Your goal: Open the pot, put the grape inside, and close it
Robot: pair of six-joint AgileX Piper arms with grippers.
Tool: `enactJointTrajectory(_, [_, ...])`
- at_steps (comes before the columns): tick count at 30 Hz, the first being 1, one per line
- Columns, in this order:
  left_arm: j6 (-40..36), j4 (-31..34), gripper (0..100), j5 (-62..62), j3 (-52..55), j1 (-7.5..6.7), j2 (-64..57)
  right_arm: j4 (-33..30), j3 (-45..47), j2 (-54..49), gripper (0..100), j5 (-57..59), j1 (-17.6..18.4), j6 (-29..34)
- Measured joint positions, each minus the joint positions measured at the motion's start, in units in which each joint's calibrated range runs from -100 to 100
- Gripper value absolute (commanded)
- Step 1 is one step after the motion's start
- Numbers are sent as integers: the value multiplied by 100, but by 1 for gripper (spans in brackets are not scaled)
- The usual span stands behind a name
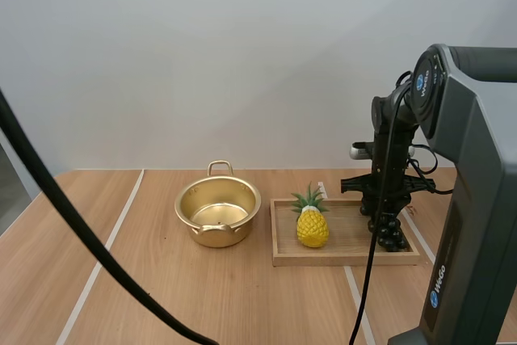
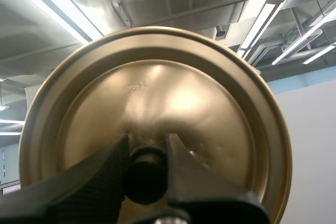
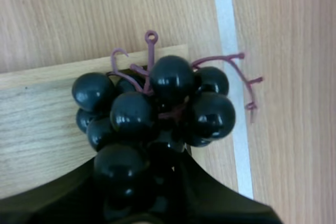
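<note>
Tools full on both arms: in the high view the right tool (image 1: 388,214) stands upright over one end of the wooden tray (image 1: 347,260), its fingers down on a bunch of dark grapes (image 1: 393,233). A pineapple (image 1: 312,222) lies at the tray's opposite end. The golden pot (image 1: 218,212) sits on the tabletop (image 1: 161,296) just beyond that end, lidless and empty, ready to take the fruit.

From the left wrist, the left tool (image 2: 147,153) is clamped on the black knob (image 2: 146,177) of the golden lid (image 2: 157,87), one finger on each side. The lid is held clear, by all appearances to leave the pot's mouth free until the grapes are in.

From the right wrist, the right tool (image 3: 149,177) pinches the lower berries of the grapes (image 3: 157,103), stems pointing away from the fingers. The bunch sits at the tray's (image 3: 42,124) corner, partly over the tabletop's white stripe (image 3: 226,3); whether it has left the wood cannot be told. By this showing the opening is done, and the carry to the pot comes next.
</note>
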Motion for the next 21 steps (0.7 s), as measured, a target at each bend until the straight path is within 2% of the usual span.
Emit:
enactJointTrajectory(6, [107,0,0,0,0,0,0,0,0,-175,0,22,0,8])
enactJointTrajectory(17, [124,0,0,0,0,0,0,0,-13,-1262,0,-210,0,-42])
enactJointTrajectory(21, [124,0,0,0,0,0,0,133,-208,-1640,0,-230,0,-300])
